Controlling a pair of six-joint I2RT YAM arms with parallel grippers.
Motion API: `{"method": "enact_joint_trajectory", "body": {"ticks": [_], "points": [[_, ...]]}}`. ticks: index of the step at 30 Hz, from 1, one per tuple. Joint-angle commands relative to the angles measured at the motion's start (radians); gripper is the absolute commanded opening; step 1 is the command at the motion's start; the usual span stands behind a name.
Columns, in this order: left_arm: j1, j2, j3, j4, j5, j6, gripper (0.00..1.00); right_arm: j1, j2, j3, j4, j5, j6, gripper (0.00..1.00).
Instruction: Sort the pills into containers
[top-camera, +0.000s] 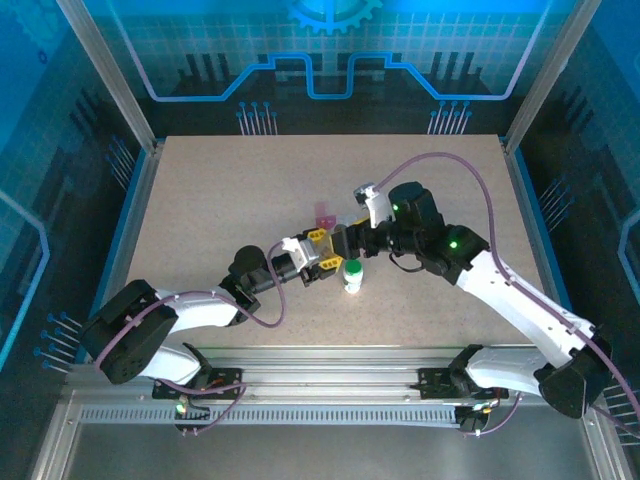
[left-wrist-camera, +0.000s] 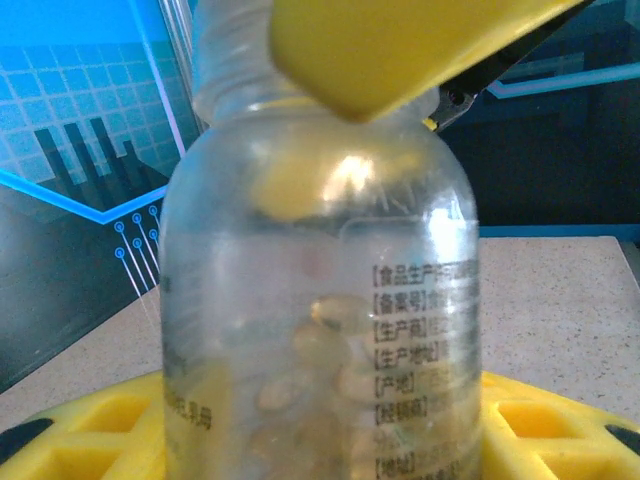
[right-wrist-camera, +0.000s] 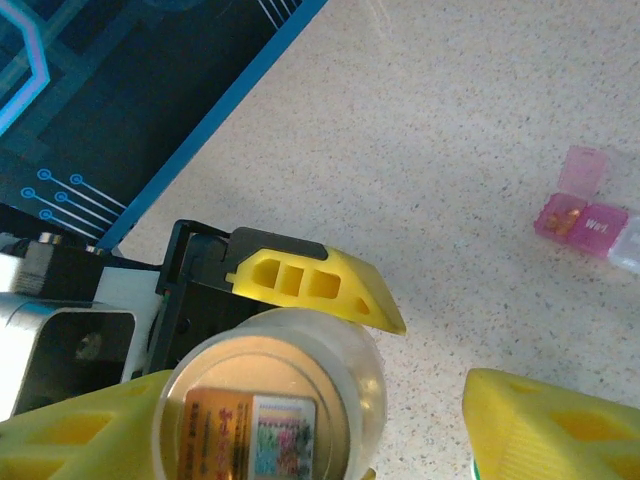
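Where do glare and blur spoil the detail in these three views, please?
Left wrist: white glare on the shoulder of the clear plastic pill bottle, its printed label soft, the yellow finger above blurred. Right wrist: the translucent pink pill box is sharp, near yellow fingertips soft. Top external: evenly lit.

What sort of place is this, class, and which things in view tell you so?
Probably a robotics lab test cell: the left arm and right arm are bolted at the edge of a speckled table, with aluminium frame posts around it and blue circuit-pattern backdrop panels behind.

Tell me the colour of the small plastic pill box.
Pill box: translucent pink and clear; right wrist view.
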Motion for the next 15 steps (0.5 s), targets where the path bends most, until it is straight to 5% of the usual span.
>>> {"method": "enact_joint_trajectory", "body": {"ticks": [1,15], "points": [[-0.018,-0.021,-0.005,0.069,0.039,0.045,0.0,-0.004,0.031,0.022,-0.019,0.012,0.028,0.72],[-0.018,-0.025,0.0,0.038,0.037,0.074,0.0,0.005,0.108,0.055,-0.084,-0.015,-0.013,0.69]]}}
